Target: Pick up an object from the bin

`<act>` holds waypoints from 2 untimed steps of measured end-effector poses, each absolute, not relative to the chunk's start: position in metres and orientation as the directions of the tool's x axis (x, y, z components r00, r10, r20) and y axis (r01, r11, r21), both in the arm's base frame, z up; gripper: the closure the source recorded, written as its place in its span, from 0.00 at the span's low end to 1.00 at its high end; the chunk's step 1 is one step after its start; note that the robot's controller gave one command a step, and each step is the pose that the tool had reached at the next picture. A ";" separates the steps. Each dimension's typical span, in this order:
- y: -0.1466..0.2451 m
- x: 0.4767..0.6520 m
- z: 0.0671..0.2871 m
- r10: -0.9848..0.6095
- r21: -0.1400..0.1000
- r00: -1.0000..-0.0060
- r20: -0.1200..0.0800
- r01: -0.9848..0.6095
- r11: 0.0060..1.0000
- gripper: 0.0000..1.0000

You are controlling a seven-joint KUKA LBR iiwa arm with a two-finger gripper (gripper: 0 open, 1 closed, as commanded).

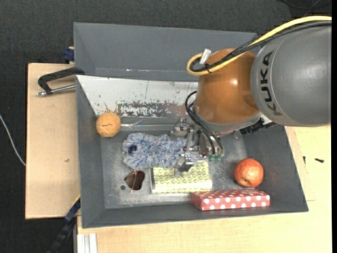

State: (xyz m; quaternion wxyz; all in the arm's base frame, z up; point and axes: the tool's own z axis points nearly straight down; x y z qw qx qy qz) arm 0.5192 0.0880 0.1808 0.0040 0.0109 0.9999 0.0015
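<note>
My gripper [188, 154] hangs in the middle of the bin under the orange wrist cover. Its fingertips sit at the right end of a fuzzy blue-and-white cloth [151, 148] and just above a green-and-white patterned block [181, 179]. Nothing can be seen between the fingers. A red apple [248, 173] lies to the gripper's right. A red box with white dots [230, 200] lies along the front wall, below the patterned block.
An orange ball [108, 124] rests near the back left corner. A small dark brown piece [135, 180] lies at the front left, beside the patterned block. The arm and its cover hide the bin's back right part.
</note>
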 end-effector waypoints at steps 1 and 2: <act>0.140 0.526 0.081 0.021 0.004 -0.999 -0.026 0.021 1.000 1.00; 0.140 0.526 0.081 0.021 0.004 -0.999 -0.026 0.021 1.000 1.00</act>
